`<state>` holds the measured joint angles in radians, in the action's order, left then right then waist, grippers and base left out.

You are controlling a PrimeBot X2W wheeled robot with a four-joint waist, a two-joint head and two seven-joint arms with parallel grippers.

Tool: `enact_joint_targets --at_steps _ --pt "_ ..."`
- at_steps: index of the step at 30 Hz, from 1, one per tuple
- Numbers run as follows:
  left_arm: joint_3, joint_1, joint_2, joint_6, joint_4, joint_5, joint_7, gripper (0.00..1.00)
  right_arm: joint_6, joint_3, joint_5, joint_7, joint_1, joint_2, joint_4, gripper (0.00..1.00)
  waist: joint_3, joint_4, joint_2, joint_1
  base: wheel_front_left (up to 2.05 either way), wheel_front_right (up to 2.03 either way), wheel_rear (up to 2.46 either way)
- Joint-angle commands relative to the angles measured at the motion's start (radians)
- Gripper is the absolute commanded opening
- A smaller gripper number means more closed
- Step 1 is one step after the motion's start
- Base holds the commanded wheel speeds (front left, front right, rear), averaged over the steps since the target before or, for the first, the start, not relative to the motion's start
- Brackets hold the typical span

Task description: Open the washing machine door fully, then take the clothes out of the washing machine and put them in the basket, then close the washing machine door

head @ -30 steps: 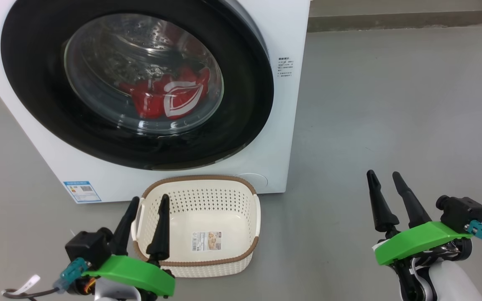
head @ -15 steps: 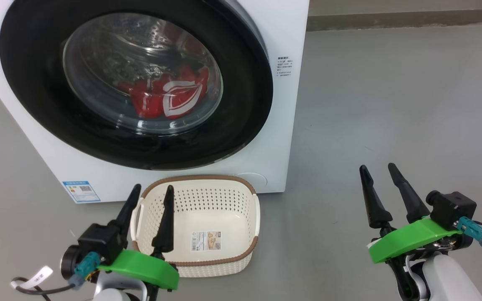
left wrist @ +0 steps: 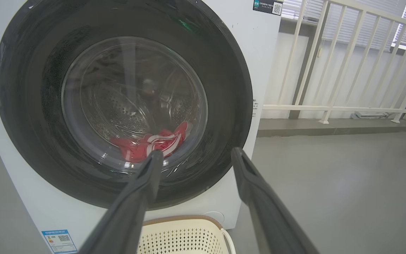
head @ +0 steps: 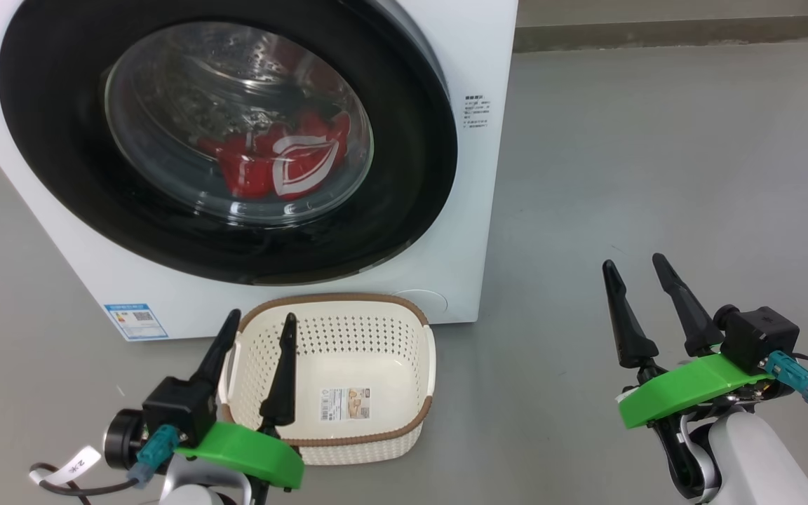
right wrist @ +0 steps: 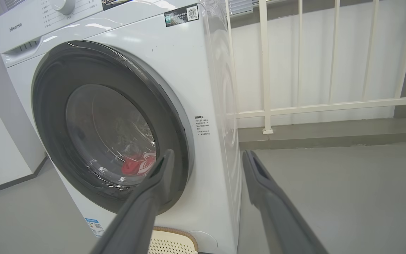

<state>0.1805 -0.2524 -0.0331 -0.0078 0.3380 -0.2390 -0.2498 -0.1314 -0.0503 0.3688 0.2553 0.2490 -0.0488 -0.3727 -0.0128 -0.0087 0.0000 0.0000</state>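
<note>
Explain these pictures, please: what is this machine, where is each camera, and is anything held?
It is a wheeled robot with two arms. The head view looks down from its head. Its left gripper and right gripper, dark fingers on green mounts, are both open and hold nothing. The other two pictures come from a camera on each wrist, looking along that arm's fingers. On the grey floor stand a white washing machine and a cream basket. The round black door covers the opening, and red clothes lie behind its glass.
</note>
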Motion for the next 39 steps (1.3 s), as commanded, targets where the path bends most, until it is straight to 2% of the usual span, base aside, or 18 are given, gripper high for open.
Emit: enact_joint_targets --at_steps 1,13,29,33,39 --pt "-0.029 -0.051 -0.017 0.007 -0.019 -0.001 -0.012 1.0 0.001 -0.024 -0.008 0.006 0.034 -0.001 0.029 1.0 0.001 0.0 0.0 0.0 0.0 0.0 0.0" --pt "-0.032 -0.052 -0.017 0.019 -0.016 -0.006 -0.012 1.0 0.001 -0.018 -0.004 0.006 0.036 -0.001 0.035 1.0 0.016 0.004 0.0 0.0 0.0 0.0 0.0" --pt "-0.038 -0.075 -0.017 0.034 -0.088 -0.013 -0.012 1.0 0.001 0.003 0.007 0.006 0.081 -0.001 0.08 1.0 0.134 0.036 0.0 0.0 0.0 0.0 0.0" --pt "-0.033 -0.087 -0.017 0.036 -0.116 -0.014 -0.012 1.0 0.001 0.002 0.039 0.006 0.11 -0.001 0.087 0.01 0.176 0.047 0.0 0.0 0.0 0.0 0.0" --pt "-0.027 -0.097 -0.017 0.036 -0.159 -0.015 -0.012 1.0 0.001 0.003 0.174 0.006 0.17 -0.001 0.077 0.0 0.233 0.067 0.0 0.0 0.0 0.0 0.0"
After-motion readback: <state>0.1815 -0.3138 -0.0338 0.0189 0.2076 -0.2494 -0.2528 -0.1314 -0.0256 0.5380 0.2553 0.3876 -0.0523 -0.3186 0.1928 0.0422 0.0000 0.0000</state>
